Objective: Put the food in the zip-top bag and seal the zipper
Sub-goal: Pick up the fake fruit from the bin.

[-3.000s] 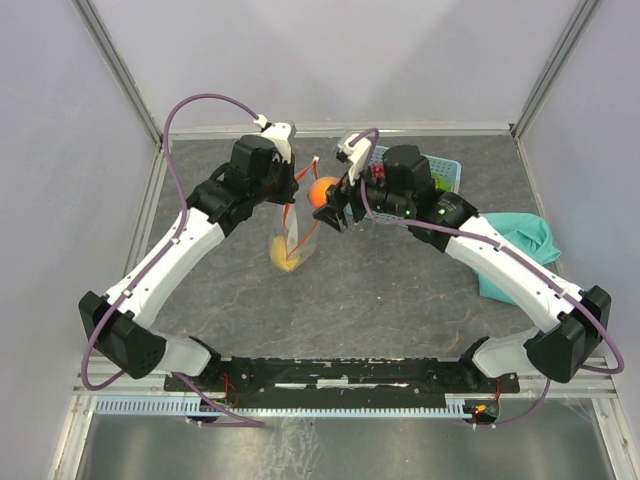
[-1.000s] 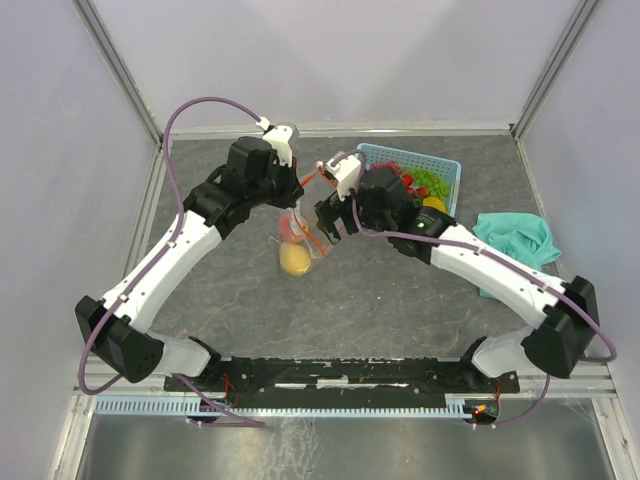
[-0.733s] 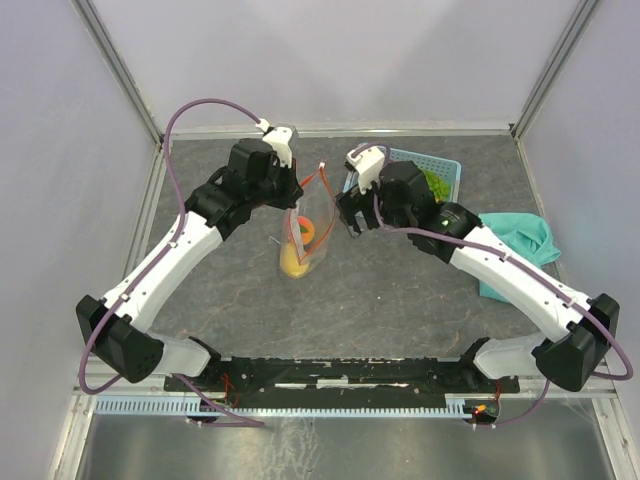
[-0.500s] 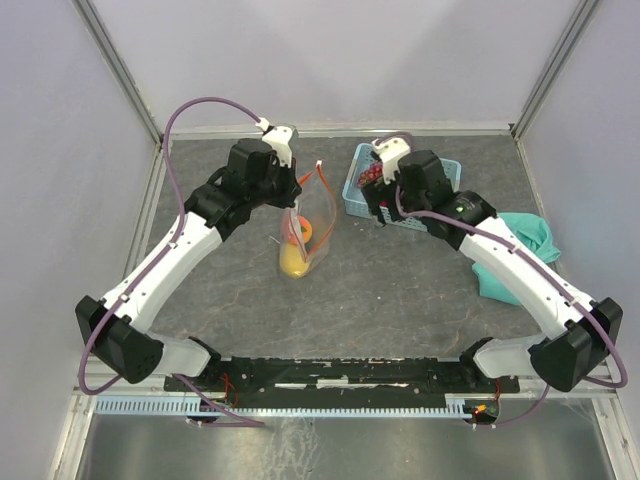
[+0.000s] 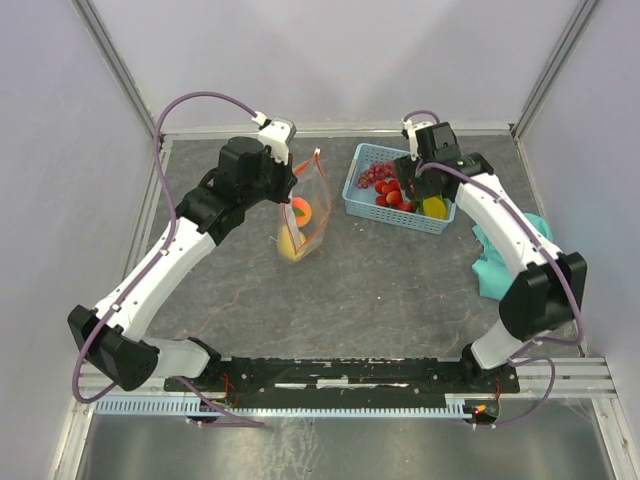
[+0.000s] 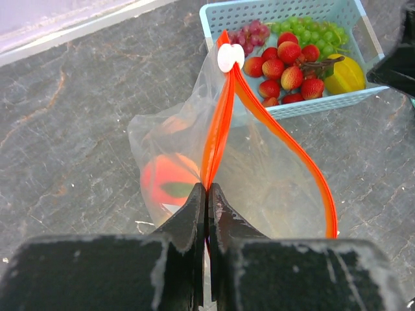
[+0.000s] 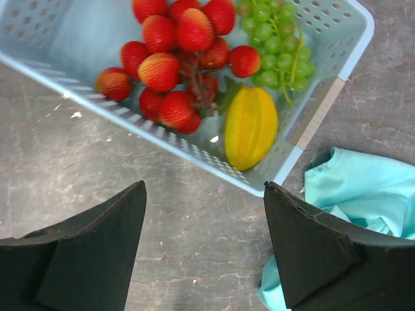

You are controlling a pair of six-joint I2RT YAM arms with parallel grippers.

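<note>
My left gripper [image 6: 207,189] is shut on the red-orange zipper [image 6: 220,129] and holds the clear zip-top bag [image 6: 272,175] up with its mouth open. The white slider [image 6: 227,57] sits at the far end. Inside the bag lie an orange-pink peach [image 6: 170,184] and a yellow lemon [image 5: 288,245]. The rest of the food is in the basket: red lychees [image 7: 168,71], a yellow fruit [image 7: 249,126], green grapes [image 7: 275,45] and purple grapes [image 6: 249,32]. My right gripper [image 7: 204,186] hangs open and empty above the basket's near rim.
The light-blue basket [image 5: 357,195] stands right of the bag [image 5: 312,215], near the back. A teal cloth [image 7: 363,188] lies crumpled just right of the basket's corner. Grey walls and metal rails [image 5: 330,130] bound the tabletop.
My right gripper has left the bag's mouth and swung right and back to the basket, its jaws narrowing a little. The peach now lies in the bag. The left gripper keeps its hold.
</note>
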